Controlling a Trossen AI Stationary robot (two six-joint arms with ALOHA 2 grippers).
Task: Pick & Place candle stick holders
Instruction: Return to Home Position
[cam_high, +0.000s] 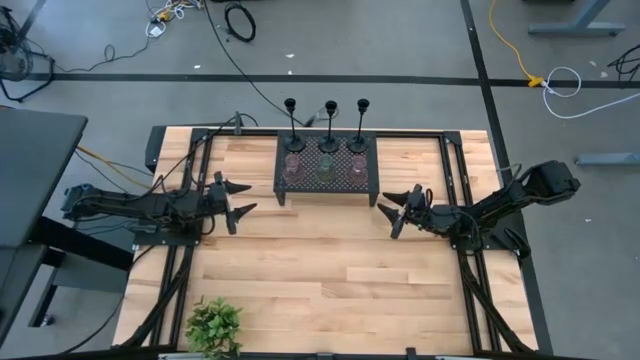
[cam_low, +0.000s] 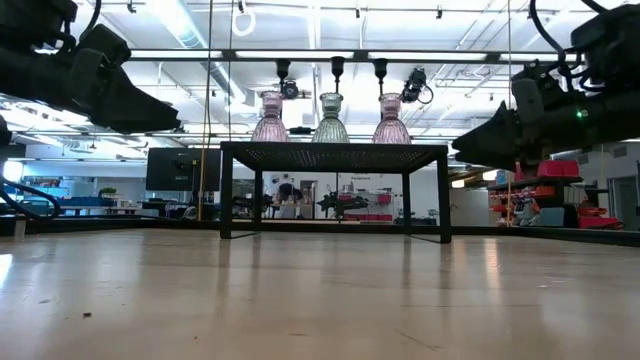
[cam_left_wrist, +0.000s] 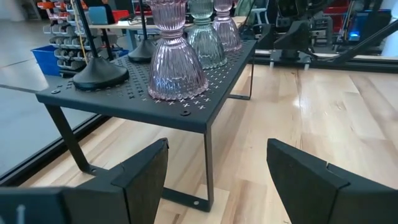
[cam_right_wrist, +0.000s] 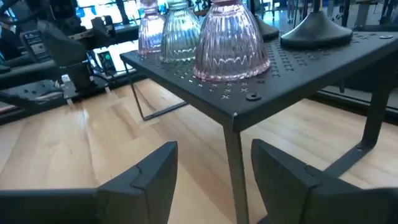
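Three tall black candle stick holders (cam_high: 328, 125) stand by their round feet along the far side of a black perforated metal stand (cam_high: 328, 185). Three waisted glass holders stand in a row on its near side: pinkish (cam_high: 292, 168), greenish (cam_high: 326, 170), pinkish (cam_high: 357, 168). They also show in the low view (cam_low: 331, 118). My left gripper (cam_high: 237, 200) is open and empty, left of the stand, its fingers pointing toward it. My right gripper (cam_high: 398, 206) is open and empty, right of the stand, pointing toward it.
A green leafy plant (cam_high: 214, 327) stands at the table's near edge, left of centre. The black frame rails (cam_high: 452, 170) run along the table's left and right sides. Bare wooden tabletop (cam_high: 320, 260) lies between the stand and the near edge.
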